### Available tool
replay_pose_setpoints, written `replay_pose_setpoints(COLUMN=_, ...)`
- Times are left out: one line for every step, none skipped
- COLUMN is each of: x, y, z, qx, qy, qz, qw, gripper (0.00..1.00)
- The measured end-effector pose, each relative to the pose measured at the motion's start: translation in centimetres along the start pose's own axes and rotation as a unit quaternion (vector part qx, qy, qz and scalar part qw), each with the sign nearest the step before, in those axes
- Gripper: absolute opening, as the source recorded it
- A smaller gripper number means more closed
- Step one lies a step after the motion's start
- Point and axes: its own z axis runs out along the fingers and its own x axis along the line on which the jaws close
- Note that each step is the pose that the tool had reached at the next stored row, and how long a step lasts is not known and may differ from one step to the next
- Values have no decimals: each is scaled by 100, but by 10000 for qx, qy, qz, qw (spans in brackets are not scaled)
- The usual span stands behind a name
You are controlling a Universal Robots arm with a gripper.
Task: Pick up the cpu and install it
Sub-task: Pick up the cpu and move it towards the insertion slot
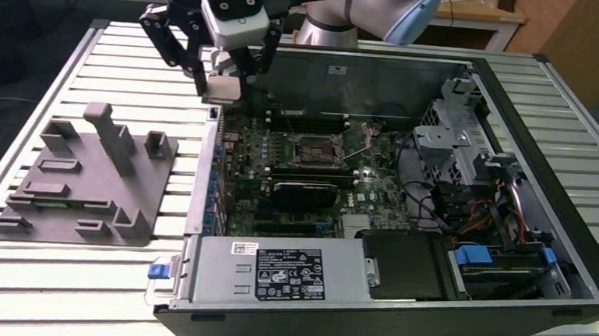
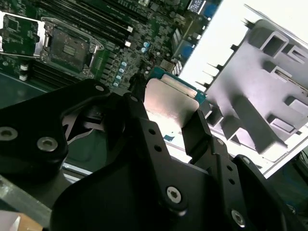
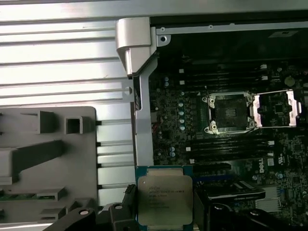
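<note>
One pincer at the end of the arm is clamping the cpu between its two black fingers. The jaws are standing only as far apart as the chip is wide and are pressing on two opposite edges. The cpu is hanging in the air within this grip, touching nothing but the fingers, with its silvery-grey top plate turned toward the cameras in both wrist views and a thin blue-green rim showing around the plate.

Below the pincer, the side wall of the open computer case is running as a pale strip that divides the scene into two parts. On one side of the pincer, well apart from it, the socket is sitting on the green motherboard inside the case, and its metal load plate is lying swung open just beside the black frame. Dark memory slots are flanking the socket. On the opposite side of the pincer, outside the case, the grey holder block is resting on the slatted metal table with its posts pointing upward.

The held cpu is thus hovering between block and socket — nearer the case wall than either. Farther from the pincer, at the case's other end, a grey power supply is lying flat.
</note>
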Motion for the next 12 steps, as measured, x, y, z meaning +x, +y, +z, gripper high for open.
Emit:
replay_pose_setpoints(x=-27, y=2, z=1, qx=0, qy=0, qz=0, qw=10000, gripper=55)
replay_pose_setpoints(x=-54, y=4, z=2, qx=0, qy=0, qz=-1, qw=10000, gripper=55)
replay_pose_setpoints(x=-80, y=6, z=3, qx=0, qy=0, qz=0, qw=10000, gripper=55)
replay_pose_setpoints(x=-105, y=8, z=4, qx=0, qy=0, qz=0, qw=10000, gripper=55)
replay_pose_setpoints(x=-130, y=10, z=5, qx=0, qy=0, qz=0, qw=10000, gripper=55)
replay_pose_setpoints(x=-151, y=12, z=6, qx=0, qy=0, qz=0, qw=10000, gripper=55)
replay_pose_setpoints(x=-173, y=13, z=6, qx=0, qy=0, qz=0, qw=10000, gripper=55)
replay_pose_setpoints(x=-194, y=15, z=7, qx=0, qy=0, qz=0, qw=10000, gripper=55)
replay_pose_setpoints(x=-212, y=17, z=7, qx=0, qy=0, qz=0, qw=10000, gripper=55)
replay_pose_setpoints(x=-231, y=18, z=9, qx=0, qy=0, qz=0, qw=10000, gripper=55)
replay_pose_setpoints(x=-250, y=20, z=9, qx=0, qy=0, qz=0, qw=10000, gripper=55)
replay_pose_setpoints(x=-271, y=21, z=10, qx=0, qy=0, qz=0, qw=10000, gripper=55)
